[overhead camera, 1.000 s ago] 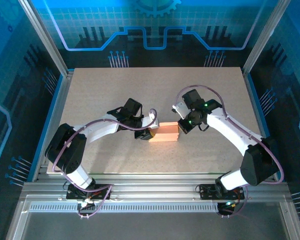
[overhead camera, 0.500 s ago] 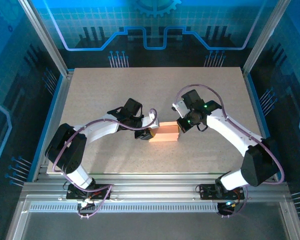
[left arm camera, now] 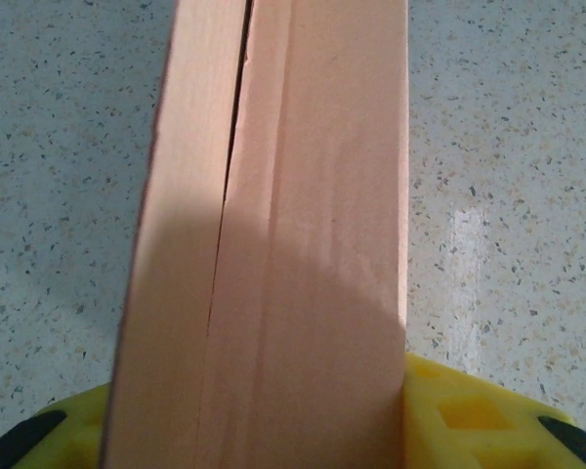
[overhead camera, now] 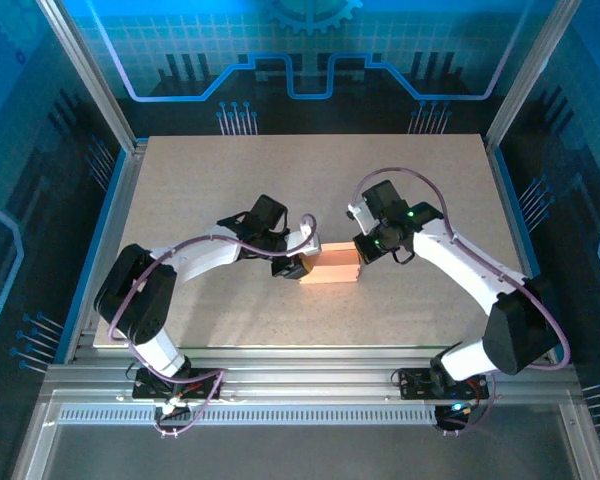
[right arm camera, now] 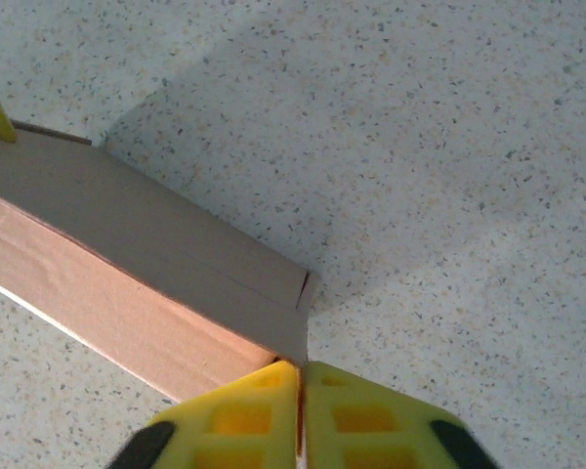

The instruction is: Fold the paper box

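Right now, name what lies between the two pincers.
The paper box spans the stretch from left pincer to right pincer, shown in the top external view.

No lettering, label, number or sign is readable on the paper box (overhead camera: 330, 268) or table (overhead camera: 430, 180).

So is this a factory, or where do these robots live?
Probably a robot lab or demo booth, not a factory: a white left arm and right arm bolted to a speckled table, boxed in by a metal frame and blue circuit-pattern walls.
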### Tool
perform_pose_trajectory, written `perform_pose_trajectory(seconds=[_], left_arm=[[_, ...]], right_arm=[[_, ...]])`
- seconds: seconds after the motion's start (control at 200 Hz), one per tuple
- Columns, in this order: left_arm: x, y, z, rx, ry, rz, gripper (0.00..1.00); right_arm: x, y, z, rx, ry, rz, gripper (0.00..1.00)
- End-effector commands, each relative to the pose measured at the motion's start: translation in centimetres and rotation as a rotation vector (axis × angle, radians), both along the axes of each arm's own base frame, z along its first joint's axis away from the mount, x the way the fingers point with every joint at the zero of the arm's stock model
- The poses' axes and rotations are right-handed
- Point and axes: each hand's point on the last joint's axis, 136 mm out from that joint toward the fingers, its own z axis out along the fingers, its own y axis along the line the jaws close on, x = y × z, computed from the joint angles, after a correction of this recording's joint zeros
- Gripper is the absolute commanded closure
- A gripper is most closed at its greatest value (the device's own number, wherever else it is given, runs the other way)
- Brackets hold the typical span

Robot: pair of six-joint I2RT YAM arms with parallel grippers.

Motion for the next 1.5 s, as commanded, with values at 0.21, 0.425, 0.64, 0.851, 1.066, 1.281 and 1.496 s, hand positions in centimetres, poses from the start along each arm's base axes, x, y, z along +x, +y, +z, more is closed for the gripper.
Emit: perform_pose_trajectory(seconds=[0.21, 0.425, 0.64, 0.851, 1.066, 1.281, 1.496], left_arm=[[-0.8, 0.8, -1.7, 0.066, 0.099, 0.037, 0.66], [-1.0, 0.7, -1.8, 0.071, 0.100, 0.033, 0.66], [-1.2, 0.6, -1.8, 0.072, 0.100, 0.019, 0.65], [-1.3, 0.6, -1.9, 0.074, 0.106, 0.014, 0.66], [-1.4, 0.6, -1.9, 0.075, 0.108, 0.009, 0.65], [-1.4, 0.6, -1.9, 0.077, 0.109, 0.006, 0.65], [-1.5, 0.6, -1.9, 0.078, 0.113, 0.005, 0.66]], right_arm=[[-0.9, 0.0, 1.5, 0.008, -0.043, -0.046, 0.86], [-0.8, 0.3, 0.8, 0.022, -0.035, -0.028, 0.89], [0.0, 0.0, 1.3, 0.021, -0.058, -0.043, 0.75], [0.4, -0.7, 1.0, 0.046, -0.037, -0.041, 0.68], [1.1, -1.4, 1.6, 0.038, -0.071, -0.053, 0.67], [0.6, -0.9, 1.2, 0.083, -0.036, -0.002, 0.68], [0.8, -0.4, 0.6, 0.095, -0.015, 0.012, 0.77]])
